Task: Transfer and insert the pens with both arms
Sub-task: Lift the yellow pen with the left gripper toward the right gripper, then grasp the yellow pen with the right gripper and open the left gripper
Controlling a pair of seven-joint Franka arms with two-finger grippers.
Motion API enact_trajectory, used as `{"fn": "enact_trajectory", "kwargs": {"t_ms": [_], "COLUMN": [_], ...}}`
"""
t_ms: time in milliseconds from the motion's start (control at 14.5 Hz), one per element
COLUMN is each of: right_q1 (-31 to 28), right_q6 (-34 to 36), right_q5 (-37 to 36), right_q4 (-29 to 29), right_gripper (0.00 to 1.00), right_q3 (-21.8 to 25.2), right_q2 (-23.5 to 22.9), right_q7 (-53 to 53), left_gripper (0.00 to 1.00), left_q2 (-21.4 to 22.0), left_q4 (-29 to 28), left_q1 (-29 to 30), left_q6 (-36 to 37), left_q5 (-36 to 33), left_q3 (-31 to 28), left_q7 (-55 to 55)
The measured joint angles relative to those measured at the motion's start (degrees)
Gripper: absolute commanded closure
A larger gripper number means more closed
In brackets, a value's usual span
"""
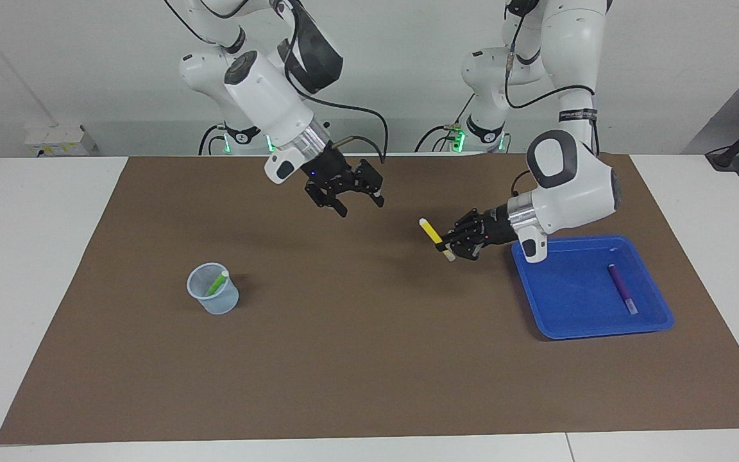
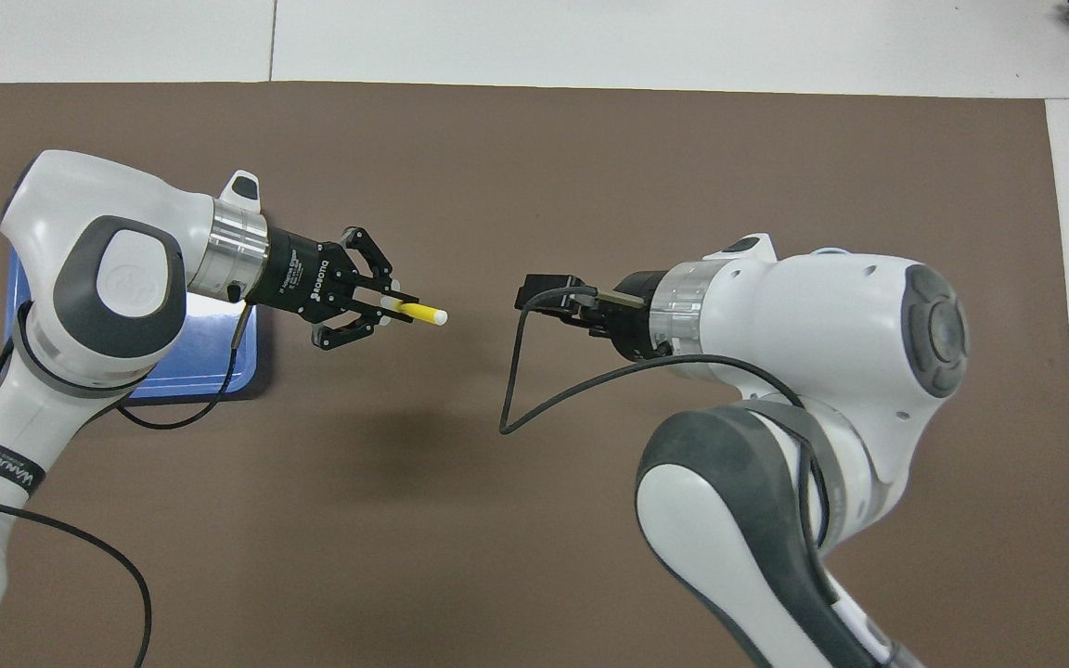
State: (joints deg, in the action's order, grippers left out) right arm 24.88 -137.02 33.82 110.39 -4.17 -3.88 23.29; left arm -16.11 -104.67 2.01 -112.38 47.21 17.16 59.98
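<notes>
Over the mat's middle: both grippers hang in the air, facing each other with a gap between them.
Left gripper (image 1: 451, 246): clamped tight on the yellow pen (image 1: 432, 233), above the brown mat (image 1: 369, 359) just beside the tray's edge.
Yellow pen: held near its whitish end; in the facing view its free tip points to about 11 o'clock, toward the right gripper.
Right gripper (image 1: 360, 202): fingers spread wide, holding nothing, above the mat at about 10 o'clock from the yellow pen in the facing view.
Blue tray (image 1: 568, 301): toward the left arm's end of the table.
Purple pen (image 1: 621, 289): lies flat in the tray.
Cup (image 1: 213, 289): pale and translucent, toward the right arm's end.
Green pen (image 1: 217, 282): stands slanted in the cup.
</notes>
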Motion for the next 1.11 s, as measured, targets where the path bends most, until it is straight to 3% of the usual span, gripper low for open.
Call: {"fn": "enact_trajectory", "kwargs": {"t_ms": [622,967,1105], "right_q1": [3.1,3.5,3.5], "right_q6": [-3.8,-5.2,-5.3], "right_q5": [0.0,0.0,0.0], "right_q4": [0.0,0.0,0.0], "right_gripper": [0.02,0.16,0.32], "right_q3": [0.2,0.2,0.2], "right_q2": [-1.2,-3.3,-3.6], "right_q7": [2.2,2.2,2.2], "left_gripper": [1.0,1.0,1.0], "left_q2": [0.1,0.1,0.1], "left_q4": [-0.1,-0.1,-0.1], "left_q1": [-4.3,-7.5,-7.5], "left_q6": [-5.1,-6.4,-6.4], "left_q5": [3.9,5.9,5.9], "left_q3": [0.0,0.1,0.0], "left_q7": [9.1,9.5,9.5]}}
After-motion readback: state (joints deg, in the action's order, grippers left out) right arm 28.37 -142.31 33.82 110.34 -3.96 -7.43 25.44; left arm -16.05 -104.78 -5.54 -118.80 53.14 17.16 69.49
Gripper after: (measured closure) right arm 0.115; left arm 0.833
